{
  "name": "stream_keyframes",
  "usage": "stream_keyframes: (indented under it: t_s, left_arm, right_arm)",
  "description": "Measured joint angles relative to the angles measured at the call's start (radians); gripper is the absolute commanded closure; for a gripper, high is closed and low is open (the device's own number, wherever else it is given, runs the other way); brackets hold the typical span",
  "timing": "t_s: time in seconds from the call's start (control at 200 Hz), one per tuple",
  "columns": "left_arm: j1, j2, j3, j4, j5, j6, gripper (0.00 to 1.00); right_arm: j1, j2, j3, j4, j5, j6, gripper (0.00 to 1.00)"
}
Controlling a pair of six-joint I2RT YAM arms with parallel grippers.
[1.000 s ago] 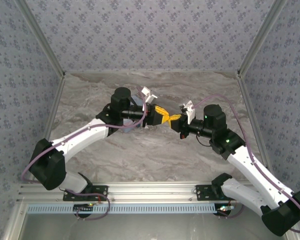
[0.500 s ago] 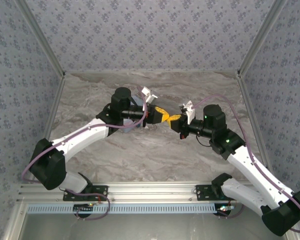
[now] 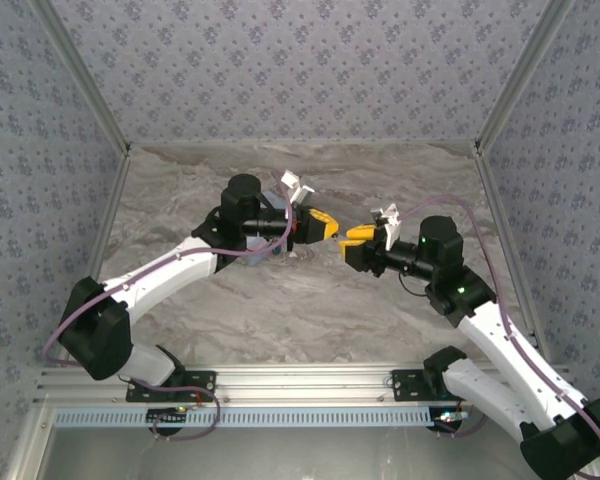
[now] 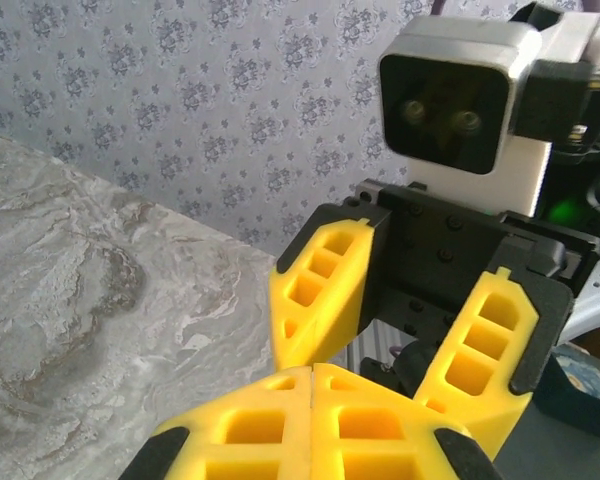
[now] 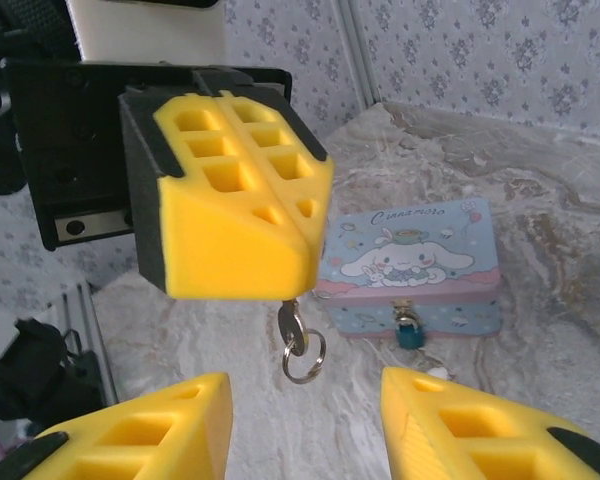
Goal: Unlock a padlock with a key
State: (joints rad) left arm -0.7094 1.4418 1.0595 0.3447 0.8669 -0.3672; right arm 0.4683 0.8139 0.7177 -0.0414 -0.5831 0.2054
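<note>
Step in hand: passing the key between the grippers, insertion not yet begun. The left gripper (image 3: 322, 224) is clamping shut on the tiny thin silvery metal key (image 5: 291, 324), which is hanging blade-up from the fingertips with a small metal split ring (image 5: 304, 361) dangling below it. The tiny teal-blue padlock with a thin metal shackle (image 5: 410, 334) is hanging at the front latch of the pale-blue cartoon-printed tin box (image 5: 410, 262); in the right wrist view it is sitting at about 4 o'clock of the key, near but apart. Whether the shackle is seated cannot be told at this size.

The right gripper (image 3: 360, 234) is standing wide and holding nothing.

Next move, as a judgement: the key is hanging loose and pointing the wrong way for the keyhole, so it is likely needing a re-grip or a turn of the wrist. The free right gripper is probably needing to close on the key at the left fingertips. Slipping of the thin key is the main risk.

Pose: both arms are reaching in over the middle of the marbled grey tabletop (image 3: 280, 310), elbows out. The wrists are near level, left tips pointing to 3 o'clock, right tips to 9 o'clock. The two are facing each other just apart.
</note>
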Motion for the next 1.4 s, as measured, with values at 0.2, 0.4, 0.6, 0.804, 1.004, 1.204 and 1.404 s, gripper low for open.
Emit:
stream_keyframes:
  t_s: [0.2,0.4,0.6,0.804,1.004,1.204,1.404]
  left_arm:
    - [0.000,0.000,0.000,0.014,-0.003,-0.011,1.00]
    - [0.000,-0.003,-0.003,0.021,-0.006,-0.011,1.00]
    - [0.000,-0.008,-0.003,0.025,-0.022,-0.012,1.00]
    - [0.000,-0.013,-0.004,0.026,-0.030,-0.011,1.00]
    - [0.000,-0.014,-0.004,0.026,-0.030,-0.011,1.00]
    - [0.000,-0.015,-0.004,0.025,-0.031,-0.011,1.00]
    - [0.000,-0.020,-0.004,0.003,-0.075,0.001,0.48]
  right_arm:
    - [-0.002,0.037,-0.043,0.145,-0.045,0.092,0.54]
    - [-0.001,0.070,-0.045,0.222,-0.064,0.138,0.61]
    - [0.001,0.077,-0.046,0.233,-0.069,0.147,0.68]
    - [0.002,0.076,-0.049,0.233,-0.069,0.151,0.80]
    - [0.002,0.077,-0.049,0.232,-0.068,0.153,0.91]
    - [0.002,0.077,-0.049,0.231,-0.067,0.153,1.00]
    - [0.002,0.076,-0.045,0.172,-0.038,0.128,1.00]
